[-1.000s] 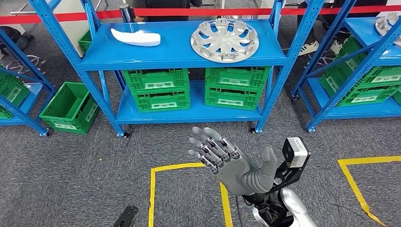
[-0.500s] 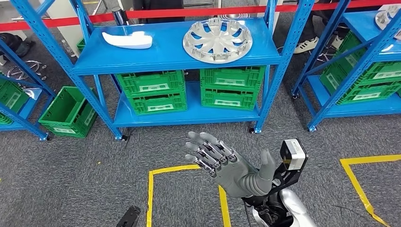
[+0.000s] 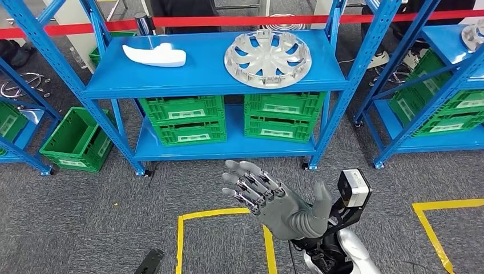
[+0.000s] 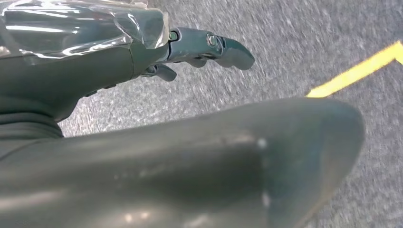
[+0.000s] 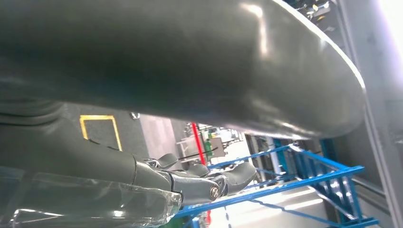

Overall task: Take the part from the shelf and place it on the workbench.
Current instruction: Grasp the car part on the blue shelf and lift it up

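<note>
Scene shift: whole head view has slid vs 1 s ago — shelf unit sits a bit lower and further left in frame, floor tape box lower. Reads as the robot/camera moving, not the things; the parts keep their places on the shelf.
Shelf (image 3: 211, 77): blue rack, at 12 o'clock from the robot; top deck carries both parts, lower deck holds green crates (image 3: 188, 117).
Wheel cover (image 3: 268, 51): silver, spoked, lying flat at the 1 o'clock end of the top deck — likely the part to fetch, tho the task doesn't say which one.
White part (image 3: 155, 55): long moulded piece, flat, at 11 o'clock on the same deck, well apart from the cover.
Floor tape (image 3: 188, 220): yellow outline at 6 o'clock, under the arm.
Right hand (image 3: 257, 188): raised palm-up, fingers close together, holding nothing; pose much as 1 s ago, well short of the shelf, pointing abt 11 o'clock.
Left hand (image 4: 199, 45): hanging over the carpet, fingers extended, nothing in them — looks open.
Meaning: approach phase, still closing on the rack; no reach begun, nothing grasped. Worktop: can't say where it stands.
</note>
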Robot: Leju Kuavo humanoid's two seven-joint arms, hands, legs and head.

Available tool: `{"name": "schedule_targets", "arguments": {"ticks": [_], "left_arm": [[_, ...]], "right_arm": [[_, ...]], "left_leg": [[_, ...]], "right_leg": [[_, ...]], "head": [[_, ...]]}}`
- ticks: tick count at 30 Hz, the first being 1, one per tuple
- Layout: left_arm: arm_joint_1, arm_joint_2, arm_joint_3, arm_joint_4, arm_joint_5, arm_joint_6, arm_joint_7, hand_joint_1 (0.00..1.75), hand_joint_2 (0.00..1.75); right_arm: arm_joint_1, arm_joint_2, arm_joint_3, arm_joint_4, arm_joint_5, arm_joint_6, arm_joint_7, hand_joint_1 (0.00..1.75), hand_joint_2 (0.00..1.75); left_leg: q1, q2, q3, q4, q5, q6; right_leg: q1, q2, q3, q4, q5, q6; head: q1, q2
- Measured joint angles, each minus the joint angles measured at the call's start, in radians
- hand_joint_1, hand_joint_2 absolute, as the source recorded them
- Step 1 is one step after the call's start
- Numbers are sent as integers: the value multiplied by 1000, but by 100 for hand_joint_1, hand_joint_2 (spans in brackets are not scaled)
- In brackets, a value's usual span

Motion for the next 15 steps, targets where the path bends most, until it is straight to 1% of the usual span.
{"name": "schedule_targets", "arguments": {"ticks": [1, 2, 3, 4, 5, 6, 7, 8, 9, 10, 11, 12, 13, 14, 15], "left_arm": [[2, -2, 0, 0, 0, 0, 0, 0, 0], [5, -4, 0, 0, 0, -1, 0, 0, 0], [8, -6, 0, 0, 1, 0, 0, 0, 0], [9, -7, 0, 0, 1, 0, 0, 0, 0], [11, -7, 0, 1, 2, 0, 0, 0, 0], [11, -7, 0, 1, 2, 0, -1, 0, 0], [11, -6, 0, 1, 3, 0, -1, 0, 0], [11, -5, 0, 2, 3, 1, -2, 0, 0], [10, -4, 0, 2, 3, 1, -3, 0, 0], [9, -4, 0, 2, 3, 1, -4, 0, 0], [9, -4, 0, 2, 3, 1, -5, 0, 0], [8, -4, 0, 2, 3, 0, -5, 0, 0], [8, -4, 0, 2, 3, 0, -5, 0, 0], [8, -4, 0, 2, 4, 0, -6, 0, 0], [9, -3, 0, 2, 4, 0, -6, 0, 0]], "right_arm": [[2, -1, 0, 0, 0, 0, 0, 0, 0], [3, -2, 0, 0, 0, 0, 0, 0, 0], [4, -4, 0, 0, 0, 0, 0, 0, 0], [4, -4, 0, 0, 0, 1, 0, 0, 0], [4, -5, 1, 1, 0, 1, 0, 0, 0], [3, -5, 1, 2, 0, 2, 0, 0, 0], [4, -5, 2, 2, 1, 3, 1, 0, 0], [4, -5, 2, 3, 1, 5, 1, 0, 0], [3, -5, 3, 3, 1, 6, 1, 0, 0], [4, -4, 3, 3, 1, 7, 1, 0, 0], [3, -3, 3, 3, 0, 9, 1, 0, 0], [3, -1, 3, 3, 0, 10, 1, 0, 0], [2, 0, 3, 3, 0, 11, 1, 0, 0], [1, 0, 3, 3, 0, 11, 1, 0, 0], [1, 0, 3, 3, 1, 12, 1, 0, 0]], "left_leg": [[2, -1, 10, 0, -11, -6], [5, -3, 23, 0, -22, -13], [9, -4, 39, 1, -35, -20], [13, -5, 56, 2, -49, -28], [16, -6, 70, 5, -65, -38], [17, -6, 83, 9, -82, -46], [16, -4, 90, 13, -97, -55], [15, -2, 95, 16, -107, -61], [15, -1, 100, 19, -114, -65], [17, 1, 98, 27, -112, -69], [21, 2, 84, 56, -102, -73], [25, 2, 55, 106, -90, -77], [27, 2, 11, 173, -84, -82], [28, 2, -41, 246, -93, -86], [28, 2, -91, 306, -123, -89]], "right_leg": [[-2, 0, -39, 36, -23, 3], [-6, -1, -62, 39, -36, 10], [-10, -2, -67, 10, -30, 23], [-14, -4, -57, -49, -2, 40], [-20, -10, -40, -117, 47, 60], [-22, -18, -26, -173, 91, 68], [-22, -23, -15, -209, 125, 62], [-21, -25, -10, -222, 144, 48], [-18, -23, -9, -222, 142, 26], [-17, -17, -2, -222, 139, 9], [-18, -14, 5, -223, 134, -3], [-17, -12, 14, -224, 127, -12], [-17, -10, 25, -225, 120, -20], [-15, -9, 35, -226, 111, -25], [-14, -7, 45, -227, 100, -28]], "head": [[0, 0], [0, 0], [0, 0], [1, 0], [2, 0], [3, 0], [4, 0], [3, 0], [2, 0], [0, 0], [0, 0], [-1, 0], [-2, 0], [-2, 0], [-3, 0]]}}
